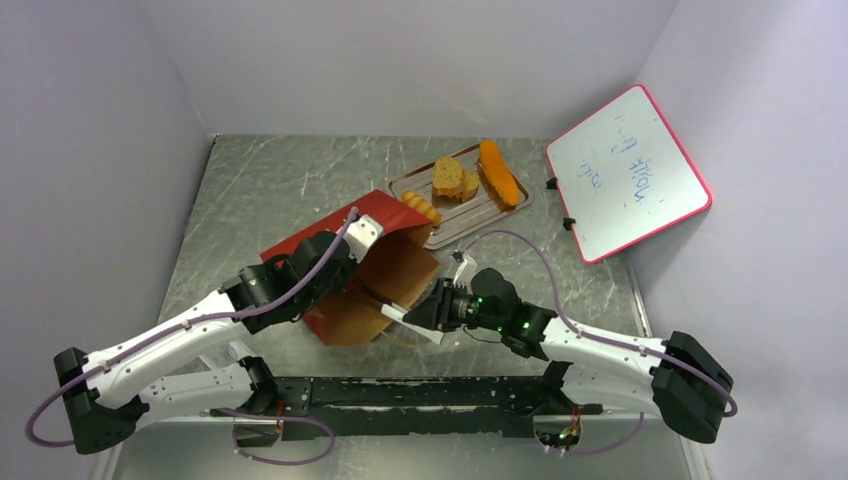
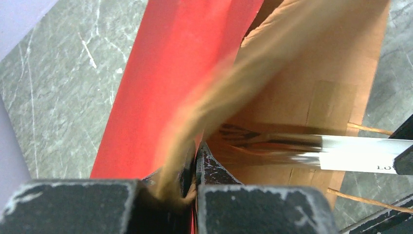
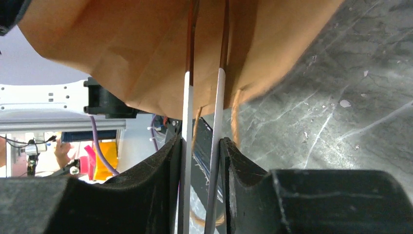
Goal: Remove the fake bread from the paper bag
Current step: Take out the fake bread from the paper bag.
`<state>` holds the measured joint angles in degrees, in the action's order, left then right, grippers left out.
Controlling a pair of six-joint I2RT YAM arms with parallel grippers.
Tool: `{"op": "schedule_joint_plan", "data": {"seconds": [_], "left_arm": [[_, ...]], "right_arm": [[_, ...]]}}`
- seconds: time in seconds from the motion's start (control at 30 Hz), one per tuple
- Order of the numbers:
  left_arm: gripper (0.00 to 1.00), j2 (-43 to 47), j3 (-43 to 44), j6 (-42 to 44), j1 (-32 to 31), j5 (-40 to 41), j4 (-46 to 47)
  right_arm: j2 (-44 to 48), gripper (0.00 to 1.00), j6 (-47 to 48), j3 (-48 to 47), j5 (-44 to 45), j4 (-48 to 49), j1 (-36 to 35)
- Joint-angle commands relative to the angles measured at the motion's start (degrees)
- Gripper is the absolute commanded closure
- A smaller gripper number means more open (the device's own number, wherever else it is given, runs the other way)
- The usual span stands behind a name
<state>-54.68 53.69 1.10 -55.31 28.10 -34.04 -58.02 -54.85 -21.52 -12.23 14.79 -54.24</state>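
The paper bag (image 1: 395, 262), red outside and brown inside, lies on its side with its mouth toward the arms. My left gripper (image 1: 350, 262) is shut on the bag's upper wall (image 2: 272, 68), pinching the paper between its jaws (image 2: 197, 152). My right gripper (image 1: 432, 308) (image 3: 202, 144) holds metal tongs (image 3: 187, 105) whose tips reach into the bag's mouth (image 2: 272, 141). Fake bread lies on the grey tray (image 1: 500, 215): two speckled slices (image 1: 448, 177), a long loaf (image 1: 500, 172) and a ridged roll (image 1: 422, 207). No bread shows inside the bag.
A pink-framed whiteboard (image 1: 628, 172) leans against the right wall. White walls close in the grey marbled table (image 1: 260, 190) at the back and on both sides. The bag's cord handles (image 2: 367, 129) hang near the tongs.
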Motion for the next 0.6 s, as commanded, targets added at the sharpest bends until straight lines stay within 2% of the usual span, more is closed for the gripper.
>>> {"op": "schedule_joint_plan", "data": {"seconds": [0.0,0.37,0.57], "left_arm": [[0.93,-2.66,-0.21,-1.36,-1.8,1.76,1.89],[0.93,-6.29,1.24,-2.54,-5.4,2.03,3.49],[0.93,-6.63,2.34,-3.2,-6.04,2.92,2.58]], "right_arm": [[-1.54,0.66,-0.15,-0.51,0.89,4.88,-0.77],[-7.02,0.59,-1.36,-1.89,0.75,8.03,-1.48],[-5.85,0.58,-7.37,-0.98,0.71,11.06,-1.48]]}}
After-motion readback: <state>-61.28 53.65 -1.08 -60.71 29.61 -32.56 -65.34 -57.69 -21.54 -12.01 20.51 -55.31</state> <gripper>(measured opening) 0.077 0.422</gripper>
